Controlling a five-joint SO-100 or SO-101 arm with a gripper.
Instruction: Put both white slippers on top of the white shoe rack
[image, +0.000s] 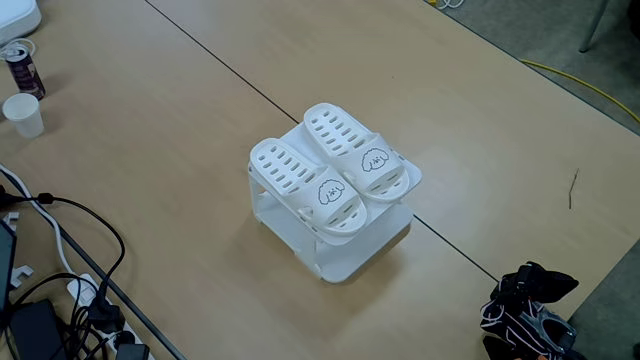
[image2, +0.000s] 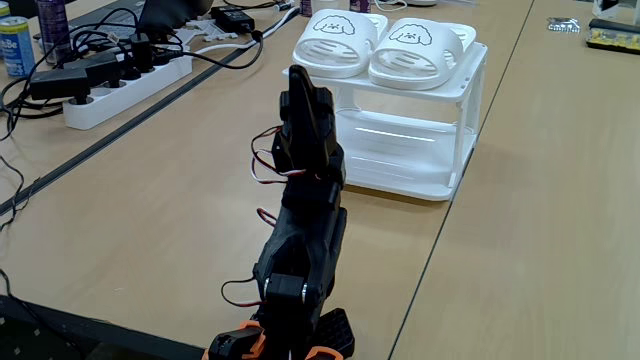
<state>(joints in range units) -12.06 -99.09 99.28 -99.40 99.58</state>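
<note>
Both white slippers lie side by side on the flat top of the white shoe rack (image: 345, 262), toes hanging slightly over its edge. In a fixed view from above, one slipper (image: 305, 185) is left of the other (image: 355, 150), black cartoon faces on the straps. From behind the arm, the same slippers (image2: 335, 40) (image2: 420, 45) top the rack (image2: 420, 150). My black arm (image: 530, 310) is folded back near the table's corner, well short of the rack. My gripper (image2: 298, 80) points upward, holds nothing, and no gap shows between its fingers.
A drink can (image: 22, 68) and a paper cup (image: 24, 115) stand at the table's left edge. Cables and a power strip (image2: 125, 85) crowd the side left of the rack. A blue can (image2: 15, 45) sits beyond them. A yellow cable (image: 590, 85) lies on the floor.
</note>
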